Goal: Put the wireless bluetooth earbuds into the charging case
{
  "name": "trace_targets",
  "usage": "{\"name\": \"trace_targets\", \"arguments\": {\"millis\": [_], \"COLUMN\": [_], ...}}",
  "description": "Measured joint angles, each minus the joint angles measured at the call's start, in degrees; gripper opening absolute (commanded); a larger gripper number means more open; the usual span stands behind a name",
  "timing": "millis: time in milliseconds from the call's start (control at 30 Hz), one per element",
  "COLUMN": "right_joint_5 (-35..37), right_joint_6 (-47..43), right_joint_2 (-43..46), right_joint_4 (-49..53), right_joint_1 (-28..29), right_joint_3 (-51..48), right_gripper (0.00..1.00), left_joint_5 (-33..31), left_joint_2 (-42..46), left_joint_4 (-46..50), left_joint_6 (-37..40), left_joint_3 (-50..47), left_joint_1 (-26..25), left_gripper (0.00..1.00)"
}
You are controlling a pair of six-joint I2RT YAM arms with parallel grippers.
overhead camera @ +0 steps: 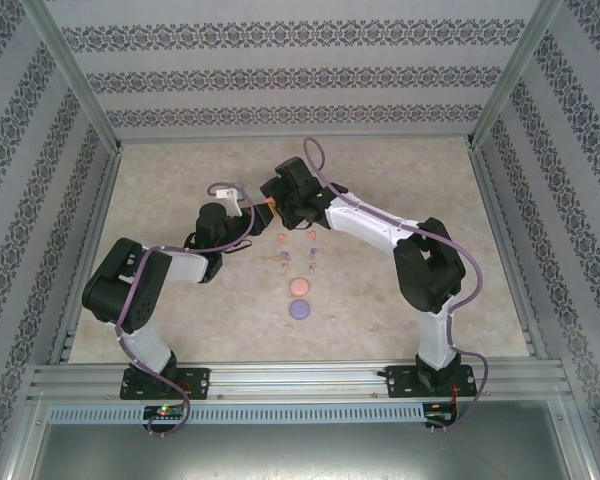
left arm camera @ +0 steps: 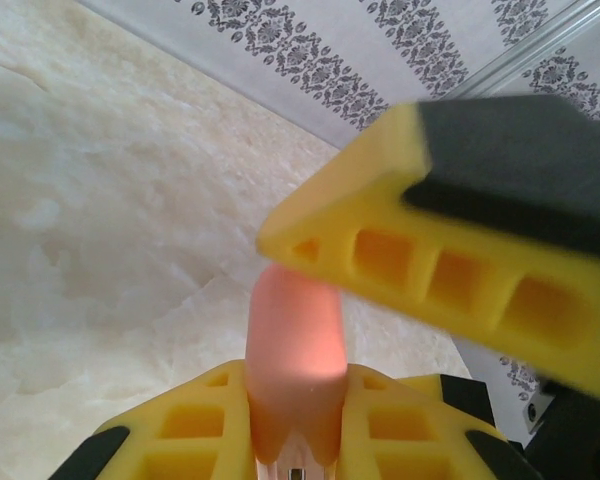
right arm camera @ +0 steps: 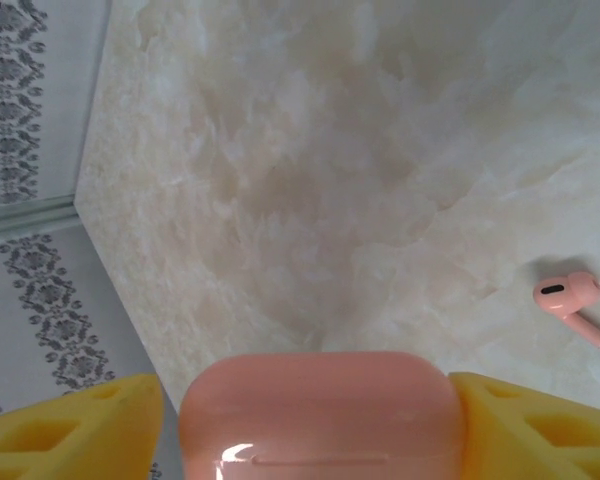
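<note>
Mid-table, L gripper [left arm camera: 295, 385] clamps the salmon case [left arm camera: 295, 320] tight in its fingers. R gripper [right arm camera: 305, 400] straddles same case, fingers set wide (sliver of gap on one side). Pink earbud [right arm camera: 570, 300] lies loose on table [right arm camera: 330, 150] near it; other buds [overhead camera: 283, 238] sit apart, nearer the arm bases [overhead camera: 165, 383].

pale marbled tabletop [overhead camera: 160, 190], damask-striped walls [overhead camera: 280, 60], perhaps aluminium frame rail [overhead camera: 300, 378] along the near edge

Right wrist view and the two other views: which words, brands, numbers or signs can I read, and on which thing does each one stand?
No readable text anywhere.
The pink charging case and the pink earbud look plain; the wallpaper bears only ornaments, no letters.
</note>
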State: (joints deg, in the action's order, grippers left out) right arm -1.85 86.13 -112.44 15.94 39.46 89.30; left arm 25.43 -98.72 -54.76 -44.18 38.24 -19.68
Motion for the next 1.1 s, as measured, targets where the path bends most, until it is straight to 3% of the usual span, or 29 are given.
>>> {"name": "trace_targets", "arguments": {"millis": [300,500,833,1100], "right_joint_5": [4.1,6.3,-6.6,-22.5], "right_joint_6": [-7.1,-20.0,-44.3,-54.0], "right_joint_2": [10.9,17.4,33.8,37.1], "right_joint_4": [-0.4,0.4,-16.4,-25.8], "right_joint_1": [-2.4,-5.2,-14.6,-15.4], "right_joint_3": [-5.1,-9.0,-35.1,-39.9], "right_gripper": [0.97,0.98,0.96,0.93], "left_joint_5": [1.2,3.8,15.8,24.8], "left_joint_2": [5.1,9.2,12.6,10.8], "left_joint_4": [7.0,16.2,32.8,38.6], "left_joint_6": [2.0,6.1,14.6,17.2], "left_joint_3": [0.9,4.7,16.0,20.2], "left_joint_1": [-0.2,-0.2,-0.2,-0.2], "left_gripper": [0.00,0.00,0.00,0.00]}}
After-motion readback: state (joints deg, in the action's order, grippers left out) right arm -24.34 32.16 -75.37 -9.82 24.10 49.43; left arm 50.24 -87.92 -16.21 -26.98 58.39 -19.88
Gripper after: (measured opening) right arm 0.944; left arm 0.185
